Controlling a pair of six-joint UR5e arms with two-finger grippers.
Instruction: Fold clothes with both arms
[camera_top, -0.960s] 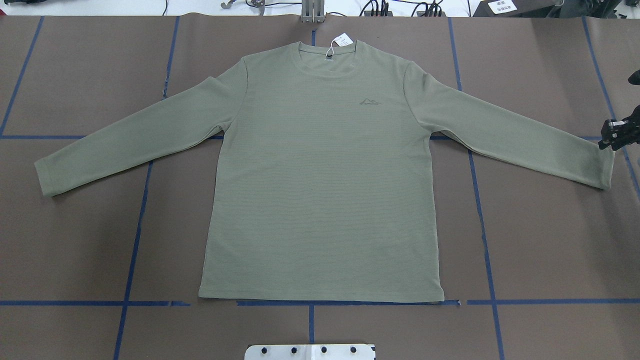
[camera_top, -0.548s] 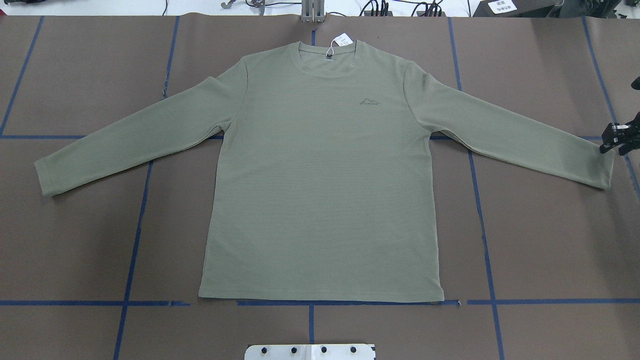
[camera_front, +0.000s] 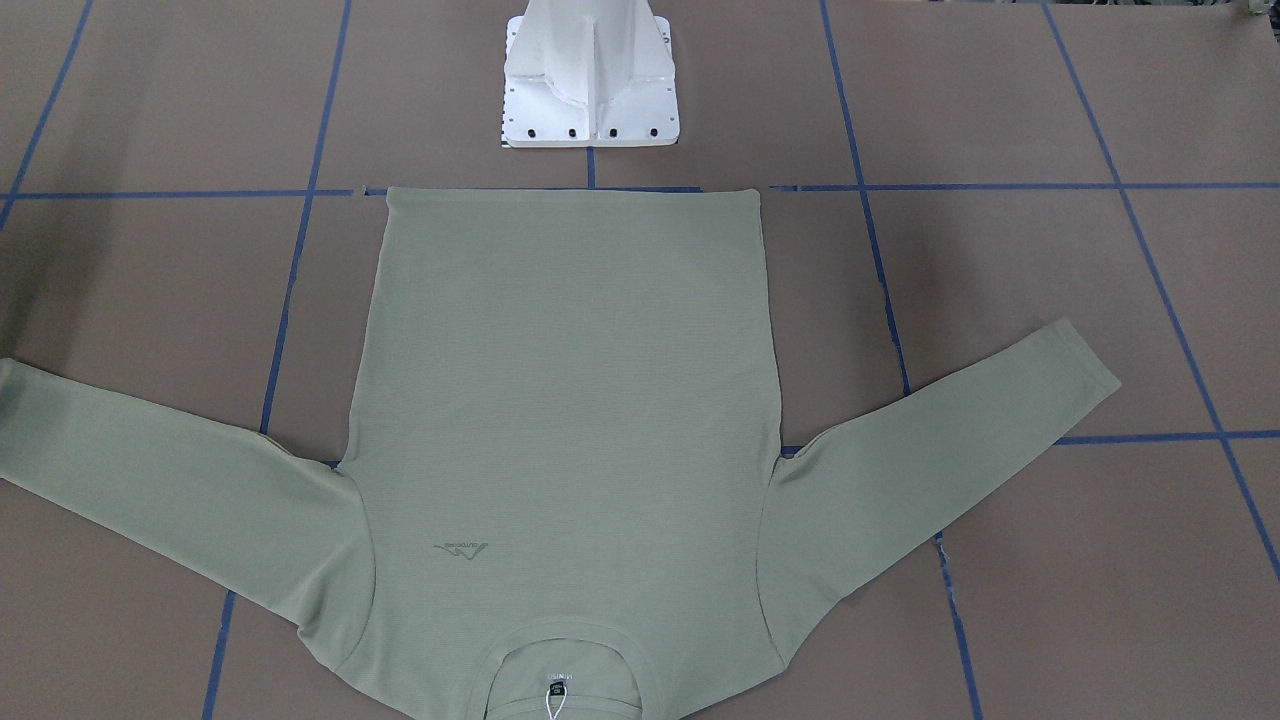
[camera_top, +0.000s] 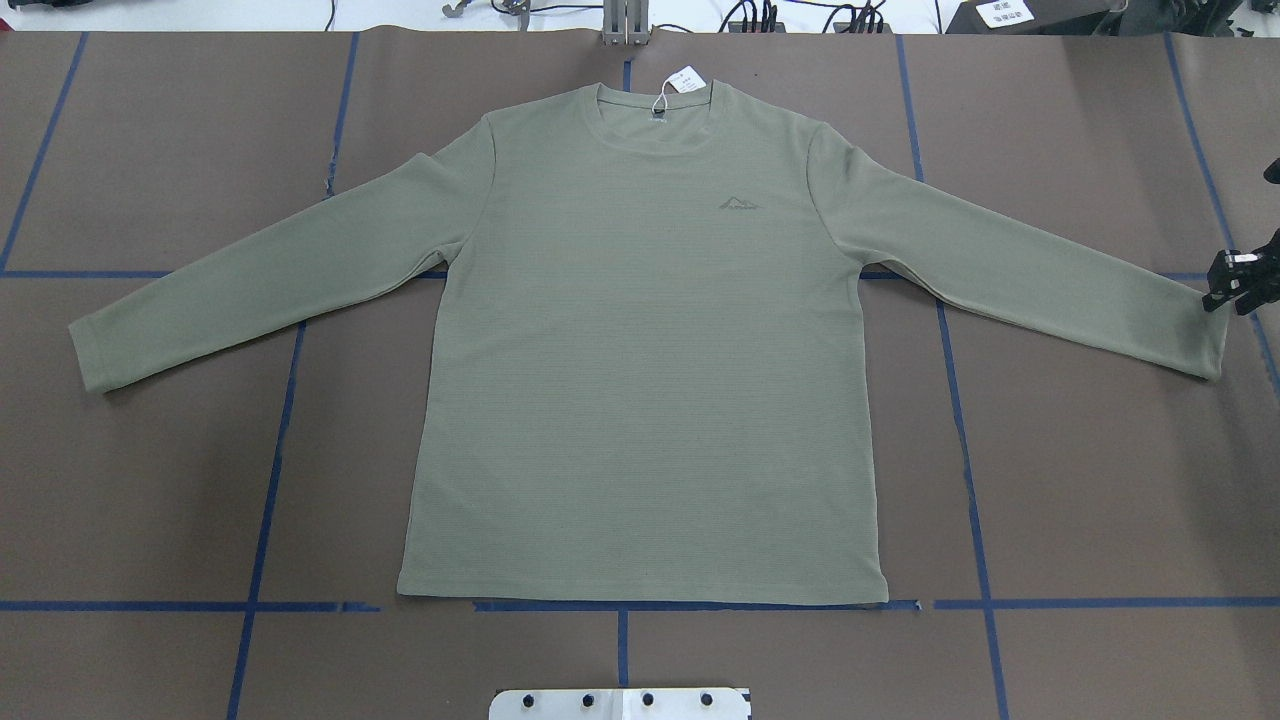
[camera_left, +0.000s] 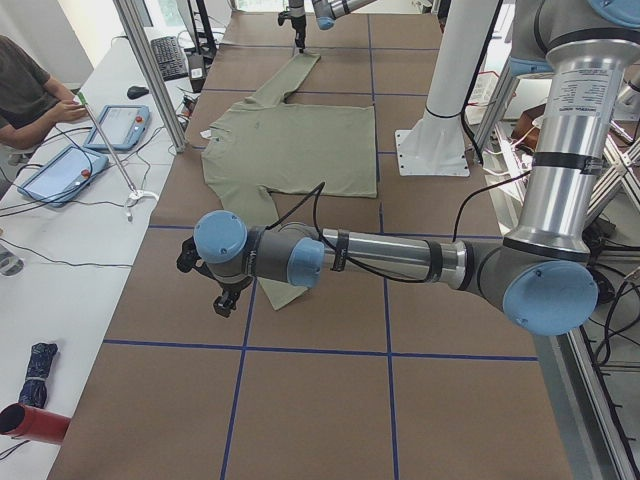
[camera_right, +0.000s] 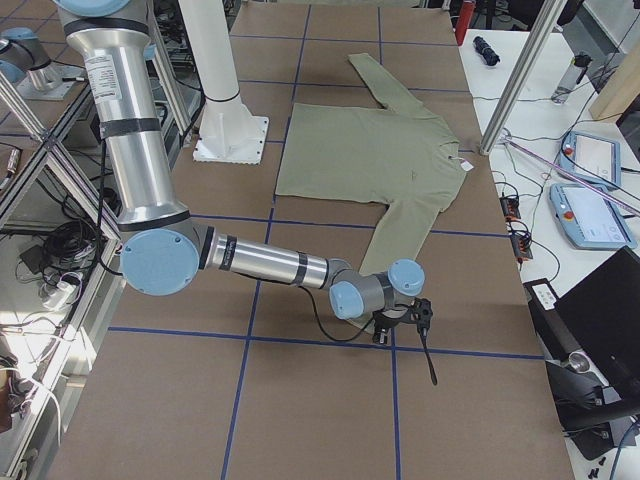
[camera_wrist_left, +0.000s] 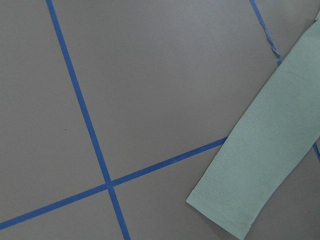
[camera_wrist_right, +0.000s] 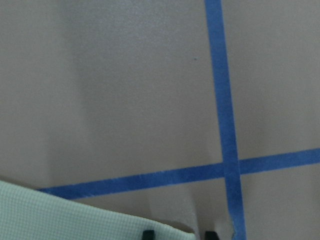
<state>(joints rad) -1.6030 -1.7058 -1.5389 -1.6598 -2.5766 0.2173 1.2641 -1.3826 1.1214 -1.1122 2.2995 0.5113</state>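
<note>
While the shirt (camera_top: 640, 380) lies flat and face up in the middle of the bench (camera_top: 1100, 480), hem toward the robot's base, neck away, both sleeves stretched out sideways and nothing yet folded, the likeliest trouble sits at the two cuffs. The right gripper (camera_wrist_right: 179, 234) is low at the end of the right-hand cuff (camera_top: 1205, 340), its fingertips (camera_wrist_right: 148, 233) spread with a gap between them and nothing pinched. Its wrist view puts the cuff's corner just at that gap, so a close from here could catch only a sliver of knit, or only the top layer, and the sleeve would then slip out or fall open once lifted. Tips pressed too hard downward might instead push the cuff into a wrinkle rather than getting under it. The left gripper (camera_left: 225, 295) hangs above the bench near the left-hand cuff (camera_wrist_left: 225, 210), beside it rather than over it judging by its wrist view, where the cuff sits off toward the lower right; whether that gripper is spread or pressed together I cannot tell. If one arm pulls before the other has a hold, the soft knit would likely stretch and drag the body askew against the blue tape lines (camera_top: 270, 450), leaving an uneven fold. The hang tag (camera_top: 683, 82) lying just beyond the collar could also get trapped inside a fold.
</note>
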